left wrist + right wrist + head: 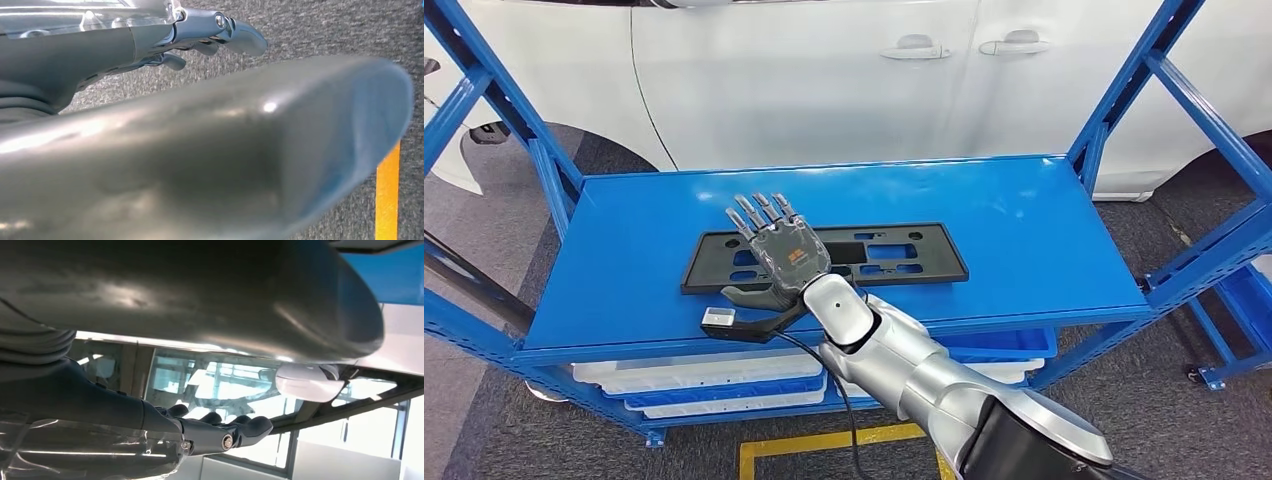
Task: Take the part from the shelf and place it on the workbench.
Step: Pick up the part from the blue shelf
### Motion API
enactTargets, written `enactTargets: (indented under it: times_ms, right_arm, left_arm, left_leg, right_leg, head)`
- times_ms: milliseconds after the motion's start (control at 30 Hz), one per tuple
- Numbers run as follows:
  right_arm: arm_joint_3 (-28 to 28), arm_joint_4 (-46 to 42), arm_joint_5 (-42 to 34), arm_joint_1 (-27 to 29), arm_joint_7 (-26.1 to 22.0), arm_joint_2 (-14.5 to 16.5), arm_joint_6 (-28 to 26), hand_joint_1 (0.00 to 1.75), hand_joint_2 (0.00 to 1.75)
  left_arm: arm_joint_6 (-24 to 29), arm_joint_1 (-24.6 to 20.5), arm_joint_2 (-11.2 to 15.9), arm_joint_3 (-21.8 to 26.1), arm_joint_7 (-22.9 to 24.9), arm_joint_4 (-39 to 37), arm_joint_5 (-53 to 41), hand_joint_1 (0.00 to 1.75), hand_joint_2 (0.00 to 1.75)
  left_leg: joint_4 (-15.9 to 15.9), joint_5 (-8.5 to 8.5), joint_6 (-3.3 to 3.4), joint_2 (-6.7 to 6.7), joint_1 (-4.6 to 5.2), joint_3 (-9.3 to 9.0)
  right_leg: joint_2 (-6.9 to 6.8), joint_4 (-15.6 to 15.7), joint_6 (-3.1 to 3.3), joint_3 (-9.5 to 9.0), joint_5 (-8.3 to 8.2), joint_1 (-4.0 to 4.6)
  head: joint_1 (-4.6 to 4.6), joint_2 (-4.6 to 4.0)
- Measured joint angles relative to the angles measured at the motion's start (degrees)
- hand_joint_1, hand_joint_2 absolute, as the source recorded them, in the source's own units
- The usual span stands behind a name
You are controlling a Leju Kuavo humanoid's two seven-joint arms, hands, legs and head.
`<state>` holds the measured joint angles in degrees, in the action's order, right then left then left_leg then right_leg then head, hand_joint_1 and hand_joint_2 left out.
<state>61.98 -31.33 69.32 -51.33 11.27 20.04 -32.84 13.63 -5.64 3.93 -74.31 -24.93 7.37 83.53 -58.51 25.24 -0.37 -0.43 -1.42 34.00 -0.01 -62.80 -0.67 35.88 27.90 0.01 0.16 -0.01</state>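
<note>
The part (894, 255) is a flat black rectangular plastic frame with cut-outs, lying on the top board of the blue shelf (1024, 220). My right hand (786, 252) hovers over the part's left half, palm down, fingers stretched out and apart. Its thumb (746, 296) sits at the part's front edge. In the right wrist view the fingers (225, 432) are straight with nothing between them and the thumb. My left hand (190, 140) hangs over grey carpet and holds nothing, its fingers (220, 32) loosely apart.
A white car (824, 70) stands close behind the shelf. Slanted blue braces (484, 90) and uprights (1124, 90) frame both shelf ends. White and blue trays (694, 380) are stacked on the lower level. A yellow line (824, 440) marks the floor in front.
</note>
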Motion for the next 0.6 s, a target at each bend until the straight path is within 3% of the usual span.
enactTargets:
  times_ms: [67, 100, 133, 200, 267, 333, 433, 533, 600]
  right_arm:
    - [0.0, 4.0, 0.8, -0.6, 0.5, 0.0, -0.1, 0.00, 0.00]
    - [0.0, 5.6, 1.2, -0.5, 0.5, -0.1, -0.3, 0.00, 0.00]
    - [0.0, 6.6, 1.5, -0.5, 0.5, -0.1, -0.4, 0.00, 0.00]
    - [-0.1, 7.9, 1.5, -0.5, 0.1, -0.1, -0.7, 0.00, 0.00]
    - [-0.6, 8.8, 1.2, -0.5, -0.7, -0.1, -0.9, 0.00, 0.00]
    - [-1.3, 9.4, 0.8, -0.5, -1.6, -0.1, -1.0, 0.00, 0.00]
    - [-2.5, 9.8, 0.7, -0.5, -2.4, 0.0, -0.9, 0.00, 0.00]
    - [-3.5, 10.0, 1.3, -0.3, -2.6, 0.0, -0.7, 0.00, 0.00]
    - [-3.9, 10.2, 1.4, 0.1, -2.6, 0.0, -0.7, 0.00, 0.00]
  left_arm:
    - [-0.2, 0.0, 0.1, -0.4, 0.0, 0.0, 0.0, 0.00, 0.00]
    - [-0.3, 0.0, 0.2, -0.6, 0.0, 0.0, 0.0, 0.00, 0.00]
    - [-0.3, 0.0, 0.2, -0.7, 0.1, 0.0, 0.0, 0.00, 0.00]
    - [-0.4, -0.1, 0.2, -1.0, 0.1, 0.0, 0.0, 0.00, 0.00]
    - [-0.4, -0.2, 0.2, -1.2, 0.1, 0.0, 0.0, 0.00, 0.00]
    - [-0.5, -0.2, 0.2, -1.3, 0.0, 0.0, 0.0, 0.00, 0.00]
    - [-0.6, -0.3, 0.4, -1.5, -0.1, 0.0, 0.0, 0.00, 0.00]
    - [-0.7, -0.2, 0.6, -1.6, -0.1, 0.0, 0.0, 0.00, 0.00]
    - [-0.7, 0.0, 0.8, -1.6, -0.1, 0.0, 0.0, 0.00, 0.00]
  left_leg:
    - [0.1, -0.17, 0.88, 0.03, 0.05, 0.06]
    - [0.1, -0.16, 0.96, 0.02, 0.14, 0.07]
    - [0.1, -0.15, 0.96, -0.03, 0.21, 0.04]
    - [0.2, -0.13, 0.91, -0.08, 0.34, -0.03]
    - [0.2, -0.13, 0.54, -0.04, 0.43, 0.08]
    - [0.4, -0.23, -0.10, 0.05, 0.38, 0.16]
    - [-0.9, 0.92, -0.95, 0.16, 0.36, 0.63]
    - [-10.9, 5.81, -1.63, 0.17, 0.28, 5.23]
    - [-15.5, 6.76, -1.94, 0.18, 0.26, 7.56]
  right_leg:
    - [-0.01, -9.2, -0.78, 4.56, 3.78, -0.29]
    - [0.00, -12.2, -0.78, 6.15, 4.42, -0.30]
    - [0.00, -10.3, -0.53, 5.46, 2.91, -0.26]
    - [0.00, -2.1, 0.40, 1.79, -1.07, 0.05]
    - [-0.10, 3.8, 1.15, -0.74, -3.13, 0.55]
    - [-0.17, 4.9, 1.41, -1.00, -3.40, 0.88]
    - [-0.22, 6.2, 1.94, -1.69, -4.00, 0.30]
    - [-0.33, 6.6, 2.35, -2.07, -4.16, 0.22]
    - [-0.30, 6.5, 2.42, -2.04, -4.07, 0.27]
  head:
    - [0.13, 0.01]
    - [0.13, 0.01]
    - [0.14, 0.01]
    - [0.11, 0.01]
    - [0.02, 0.01]
    - [0.02, 0.01]
    - [0.01, 0.01]
    - [-0.19, 0.00]
    - [-0.19, 0.00]
